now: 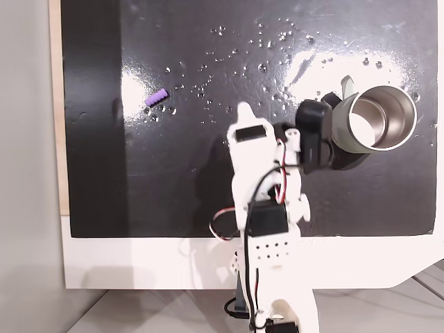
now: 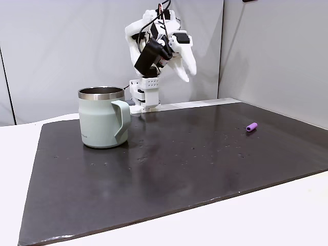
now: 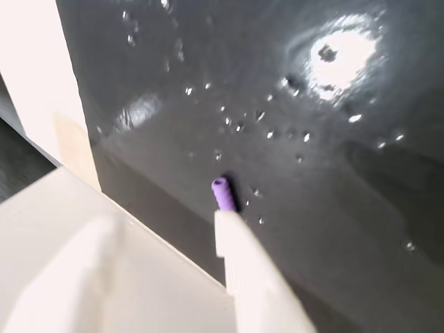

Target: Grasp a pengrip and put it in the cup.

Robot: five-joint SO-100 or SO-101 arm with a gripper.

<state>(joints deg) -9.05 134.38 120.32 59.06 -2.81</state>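
Step in hand: approach; the pengrip is not yet grasped.
Pengrip location: on the dark mat, far left in the top-down fixed view, well apart from the cup.
Gripper: raised above the mat near the arm's base, empty; jaws appear parted in the wrist view.
Next move, as judged: reach out and down, straddle the pengrip, close.
Pengrip: small purple ribbed cylinder, likely soft.
Cup: pale grey-green outside, shiny steel inside, side handle.
Mat: glossy, speckled with droplets.
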